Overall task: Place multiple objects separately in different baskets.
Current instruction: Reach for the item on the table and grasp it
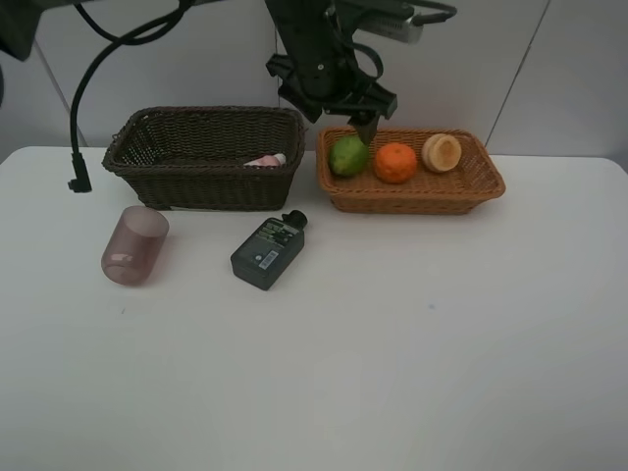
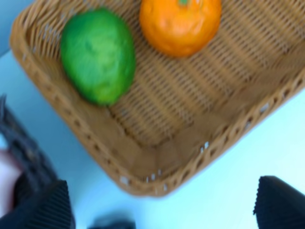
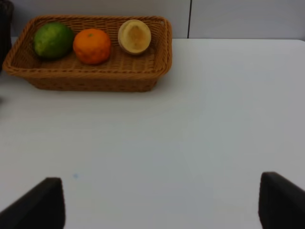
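Green fruit (image 2: 97,56) lies beyond spread left jaws.

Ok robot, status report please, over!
Left gripper open above tan basket, right gripper open over table. Green fruit, orange, peach in tan basket; pink bottle in dark basket. Purple cup, green bottle on table, nothing blocking.

No text, brand, number or sign could be read in any of the views; the flat dark-green bottle (image 1: 267,253), lying on the white table (image 1: 392,343) in the exterior high view, carried a label (image 1: 261,257) on its upper face with a few pale marks; all of it was too small to make out.
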{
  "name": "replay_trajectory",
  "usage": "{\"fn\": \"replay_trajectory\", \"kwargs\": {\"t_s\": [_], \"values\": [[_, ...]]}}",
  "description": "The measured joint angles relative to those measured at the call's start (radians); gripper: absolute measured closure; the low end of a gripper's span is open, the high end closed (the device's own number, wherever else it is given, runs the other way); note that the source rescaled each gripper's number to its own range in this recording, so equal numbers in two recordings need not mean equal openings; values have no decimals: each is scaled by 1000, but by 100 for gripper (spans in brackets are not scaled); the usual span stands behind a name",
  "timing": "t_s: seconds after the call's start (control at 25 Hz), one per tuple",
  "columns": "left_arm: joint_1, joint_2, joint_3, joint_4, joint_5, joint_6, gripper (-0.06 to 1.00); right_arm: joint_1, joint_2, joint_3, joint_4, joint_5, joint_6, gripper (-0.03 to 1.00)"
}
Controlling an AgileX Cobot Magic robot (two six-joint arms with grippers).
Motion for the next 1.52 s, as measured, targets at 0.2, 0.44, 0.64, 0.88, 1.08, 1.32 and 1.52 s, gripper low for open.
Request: {"fn": "replay_trajectory", "kwargs": {"t_s": [0.2,0.44,0.64,0.88,1.08,1.32,1.52], "values": [[4,-55,0,0,130,-58,-4,0,0,0,0,0,0,15],[43,-146,0,21,272,-142,-4,0,0,0,0,0,0,15],[98,-281,121,49,272,-231,-6,0,0,0,0,0,0,15],[196,-494,429,52,270,-296,-6,0,0,0,0,0,0,15],[303,-651,693,48,252,-325,-6,0,0,0,0,0,0,15],[399,-703,874,27,170,-332,-6,0,0,0,0,0,0,15],[424,-656,881,22,112,-313,-6,0,0,0,0,0,0,15]]}}
